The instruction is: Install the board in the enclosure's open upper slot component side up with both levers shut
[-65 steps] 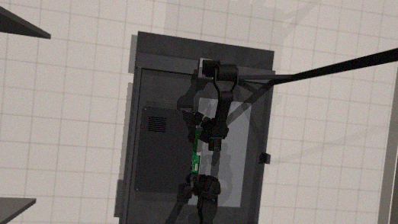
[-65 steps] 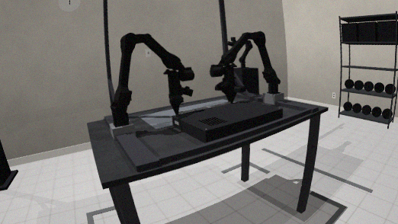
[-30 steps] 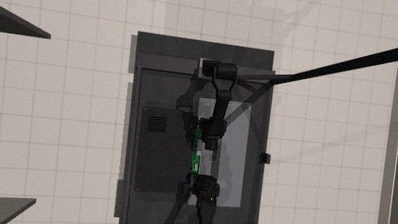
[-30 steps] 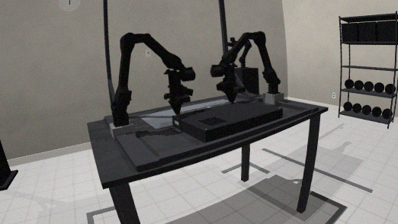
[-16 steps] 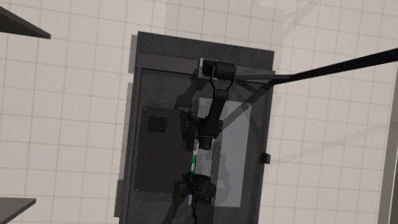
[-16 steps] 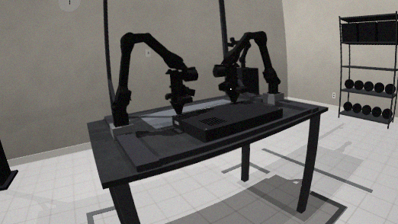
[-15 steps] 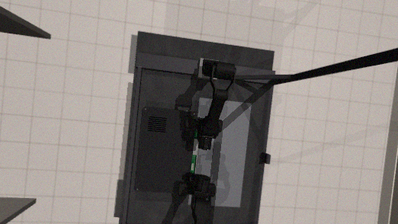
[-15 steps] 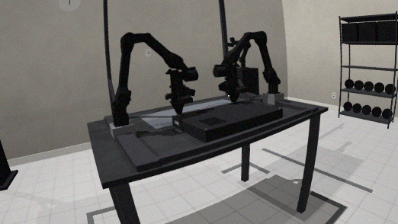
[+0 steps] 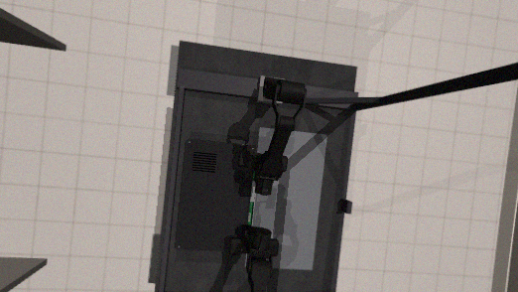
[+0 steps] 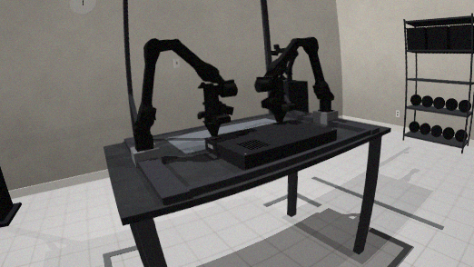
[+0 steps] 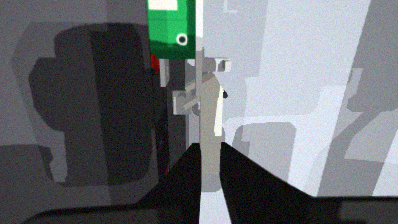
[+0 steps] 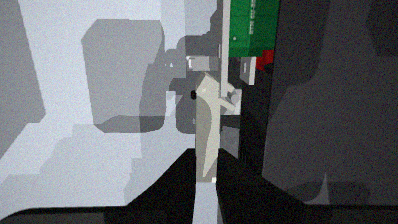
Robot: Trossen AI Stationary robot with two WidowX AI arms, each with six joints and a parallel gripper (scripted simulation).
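The dark enclosure (image 9: 213,194) lies on the bench and also shows in the exterior view (image 10: 272,143). The green board (image 9: 252,205) is mostly inside its slot, so only a thin strip shows along the opening. In the left wrist view, the board's corner (image 11: 170,27) is at the top. My left gripper (image 11: 208,149) is shut on a beige lever (image 11: 209,115) that lies roughly in line with the panel. In the right wrist view, the board (image 12: 252,25) is at the upper right. My right gripper (image 12: 204,156) is shut on the other lever (image 12: 207,117), which lies the same way. From above, the left gripper (image 9: 254,237) is below the right gripper (image 9: 263,188).
A pale mat (image 9: 298,199) lies beside the enclosure's opening. A small box (image 9: 343,205) sits at the bench's right edge. A shelf rack (image 10: 438,82) stands off to the side. Red tabs show by the slot (image 12: 265,57).
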